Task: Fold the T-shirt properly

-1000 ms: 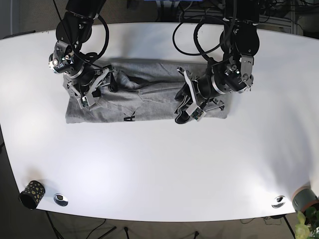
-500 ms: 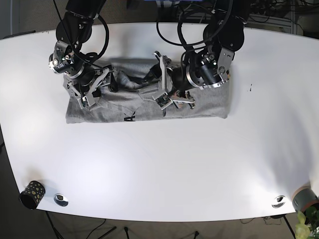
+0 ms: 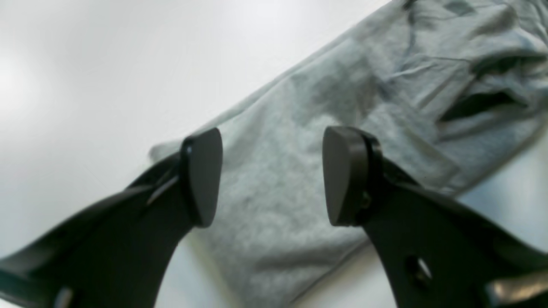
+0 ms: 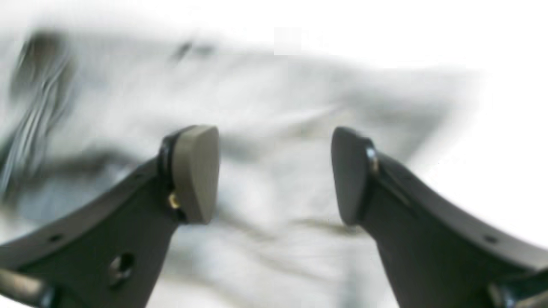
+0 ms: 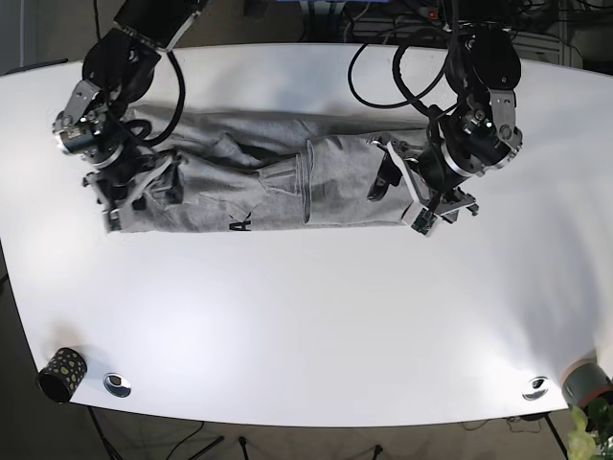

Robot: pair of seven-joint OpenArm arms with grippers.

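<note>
The shirt (image 5: 278, 187) is lying on the far half of the white table (image 5: 306, 326), stretched out in a long grey band from left to right. It is looking bunched in the middle, with a flap folded over and some wrinkles near the left end. A small dark mark is showing on its near edge.

The left gripper (image 5: 407, 196) is hanging over the right end of the shirt. Its two fingers (image 3: 201, 175) are standing wide apart with nothing between them, only grey cloth below. I think it is sitting there so it can grab that end for the next fold.

The right gripper (image 5: 129, 187) is hovering at the left end. Its wrist picture is blurry, but its fingers (image 4: 195, 171) are also spread wide and holding nothing.

The fold is looking only partly done.

Far off at the near edge, a spotted cup (image 5: 62, 372) is sitting at the left corner, well away from the shirt.
</note>
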